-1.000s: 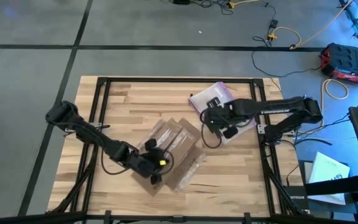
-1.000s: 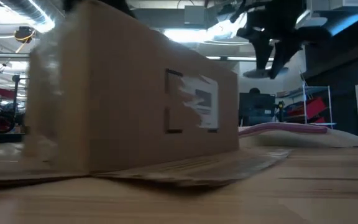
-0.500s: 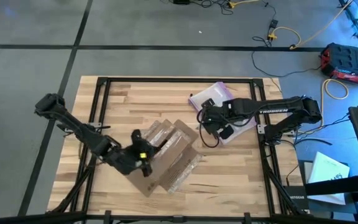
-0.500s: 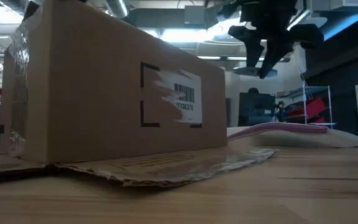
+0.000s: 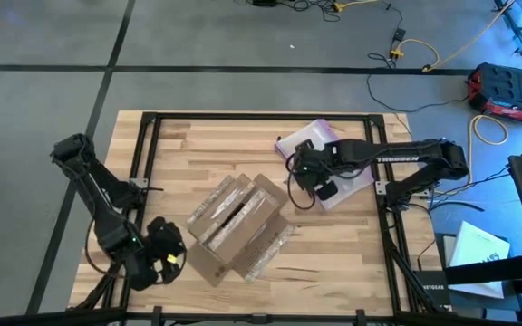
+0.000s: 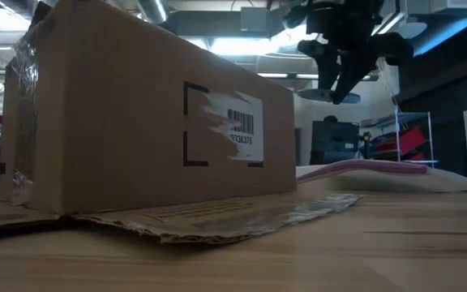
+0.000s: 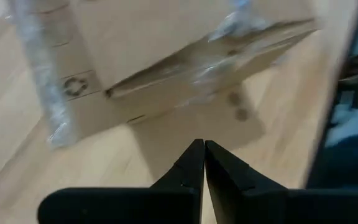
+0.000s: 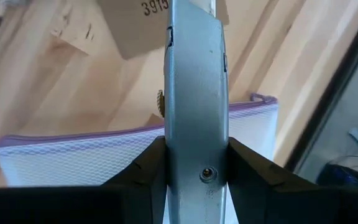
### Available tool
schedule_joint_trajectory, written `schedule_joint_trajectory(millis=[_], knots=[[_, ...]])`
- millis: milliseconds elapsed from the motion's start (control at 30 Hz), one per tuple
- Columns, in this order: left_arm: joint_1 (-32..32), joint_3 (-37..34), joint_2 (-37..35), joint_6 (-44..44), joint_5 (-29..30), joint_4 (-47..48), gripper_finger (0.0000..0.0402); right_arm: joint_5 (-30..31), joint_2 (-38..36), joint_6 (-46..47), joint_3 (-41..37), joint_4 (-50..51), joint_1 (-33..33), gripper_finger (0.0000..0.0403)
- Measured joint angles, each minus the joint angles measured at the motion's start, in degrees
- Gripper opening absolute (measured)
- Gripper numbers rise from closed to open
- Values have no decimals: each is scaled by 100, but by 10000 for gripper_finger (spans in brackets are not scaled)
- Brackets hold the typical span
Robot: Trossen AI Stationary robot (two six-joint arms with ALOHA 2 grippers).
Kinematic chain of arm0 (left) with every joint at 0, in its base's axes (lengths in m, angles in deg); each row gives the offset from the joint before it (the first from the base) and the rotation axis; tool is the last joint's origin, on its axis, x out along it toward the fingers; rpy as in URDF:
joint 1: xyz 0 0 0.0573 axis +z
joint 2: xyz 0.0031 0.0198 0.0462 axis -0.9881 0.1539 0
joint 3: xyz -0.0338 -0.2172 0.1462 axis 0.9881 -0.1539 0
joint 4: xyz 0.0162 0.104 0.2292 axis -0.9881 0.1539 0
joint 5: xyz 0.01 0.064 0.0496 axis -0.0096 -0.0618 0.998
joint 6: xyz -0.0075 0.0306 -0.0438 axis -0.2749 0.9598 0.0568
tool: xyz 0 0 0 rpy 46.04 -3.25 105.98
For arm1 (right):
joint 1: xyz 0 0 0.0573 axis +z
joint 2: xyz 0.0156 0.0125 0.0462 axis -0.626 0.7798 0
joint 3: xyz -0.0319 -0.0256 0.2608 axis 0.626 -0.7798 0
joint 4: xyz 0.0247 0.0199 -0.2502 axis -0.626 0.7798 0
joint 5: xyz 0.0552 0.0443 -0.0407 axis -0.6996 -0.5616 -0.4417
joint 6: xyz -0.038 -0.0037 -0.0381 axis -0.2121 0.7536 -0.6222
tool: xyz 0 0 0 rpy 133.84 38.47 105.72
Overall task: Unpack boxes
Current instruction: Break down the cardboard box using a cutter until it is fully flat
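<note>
- Wooden slat table (image 5: 198, 136) is sitting on a grey floor, with cables and a red case (image 5: 510, 91) lying off beyond it.
- Box (image 5: 238, 225) is lying near the middle of the table, its outer flaps spread flat and clear tape showing along the top; in the low view its pale barcode label (image 6: 237, 130) is facing the camera.
- Left gripper (image 5: 166, 263) is hanging at the near-left corner, apart from the box, fingers pressed together and gripping nothing.
- Right gripper (image 5: 318, 184) is hovering just beside the box's right end, clenching a grey knife-like tool (image 8: 194, 93) between its fingers, blade end pointing toward the box.
- Step looks like cutting the tape; the top seems not yet fully open.
- Next move probably calls for lowering the blade onto the tape seam and running along it.
- Clear bag with a purple zip edge (image 5: 311, 140) is lying under the right arm, not blocking the box.
- Spread flaps may be snagging a low approach.
</note>
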Motion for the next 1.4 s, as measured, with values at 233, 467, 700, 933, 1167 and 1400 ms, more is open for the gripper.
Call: schedule_joint_trajectory(millis=[233,467,700,933,1167,1400], knots=[[517,-4,628,-2,127,122,0,-471,280,-146,4,-166,78,112],[910,-4,713,669,154,129,0,-440,601,-196,0,-281,237,112],[1280,-4,713,1152,634,310,0,-729,442,114,0,379,507,112],[1793,-4,713,1515,1244,307,0,-1230,272,736,0,818,1105,112],[2352,-87,713,1934,2077,127,0,-1847,250,1044,0,473,1773,112],[2865,-576,696,2048,2333,-273,0,-1903,239,1243,2,1607,2088,112]])
